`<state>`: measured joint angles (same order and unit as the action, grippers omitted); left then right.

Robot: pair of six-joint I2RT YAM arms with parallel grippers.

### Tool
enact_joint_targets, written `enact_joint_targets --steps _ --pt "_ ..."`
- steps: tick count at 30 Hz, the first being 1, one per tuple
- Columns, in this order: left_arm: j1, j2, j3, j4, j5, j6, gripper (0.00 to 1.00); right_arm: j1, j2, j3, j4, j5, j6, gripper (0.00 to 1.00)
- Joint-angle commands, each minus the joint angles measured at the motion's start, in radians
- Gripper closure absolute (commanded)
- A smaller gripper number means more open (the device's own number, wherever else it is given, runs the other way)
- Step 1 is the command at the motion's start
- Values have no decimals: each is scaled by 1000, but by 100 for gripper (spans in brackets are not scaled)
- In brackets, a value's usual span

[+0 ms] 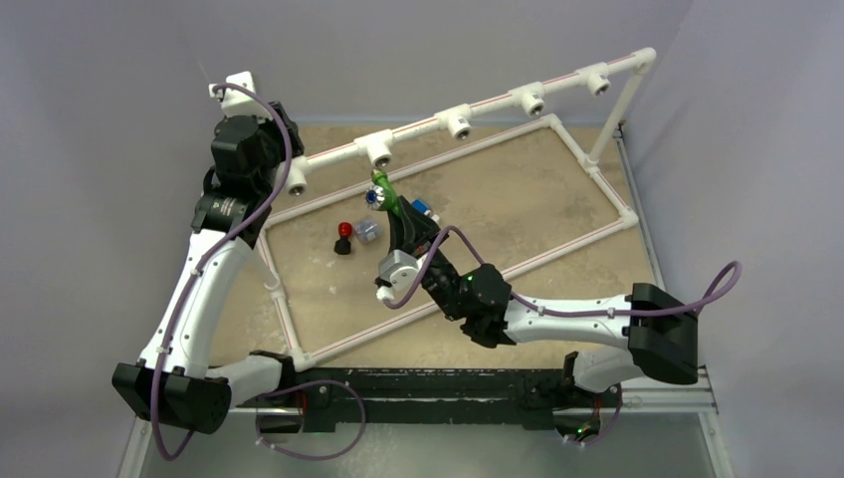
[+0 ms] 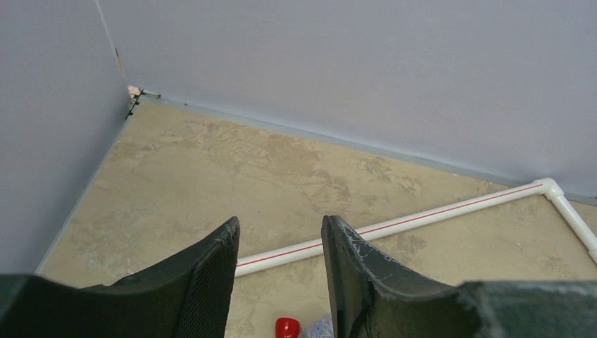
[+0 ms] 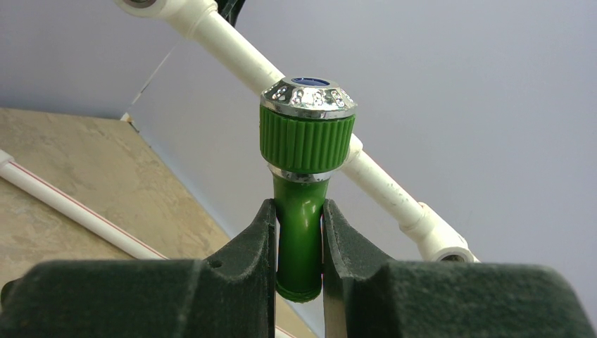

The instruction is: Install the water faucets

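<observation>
My right gripper [image 1: 395,214] is shut on the green faucet [image 1: 382,196] and holds it up just below the raised white pipe with its tee fittings [image 1: 379,149]. In the right wrist view the fingers [image 3: 260,232] clamp the green stem [image 3: 300,232], with its ribbed green and chrome cap on top and the pipe just behind. The black faucet with the red knob [image 1: 343,237] stands on the table, and its knob shows in the left wrist view [image 2: 286,327]. A white and blue faucet [image 1: 425,207] lies beside the right gripper. My left gripper [image 2: 280,229] is open and empty, up by the frame's left end [image 1: 287,139].
The white pipe frame [image 1: 587,164] outlines the tan table. Its raised bar carries several open tees, one at the far left [image 1: 296,180] and one near the held faucet [image 3: 440,243]. A small clear bluish piece [image 1: 368,230] lies by the black faucet. Grey walls close in the back and right.
</observation>
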<state>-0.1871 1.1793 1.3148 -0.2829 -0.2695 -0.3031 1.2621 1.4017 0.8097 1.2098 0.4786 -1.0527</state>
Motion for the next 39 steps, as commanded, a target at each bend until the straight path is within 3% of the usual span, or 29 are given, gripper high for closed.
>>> enact_joint_targets --steps 1,39 --pt "-21 22 -48 -105 18 19 55 -9 -36 37 62 -13 26 100" --pt "-29 26 -52 -99 6 31 54 -99 -41 31 37 -22 110 100"
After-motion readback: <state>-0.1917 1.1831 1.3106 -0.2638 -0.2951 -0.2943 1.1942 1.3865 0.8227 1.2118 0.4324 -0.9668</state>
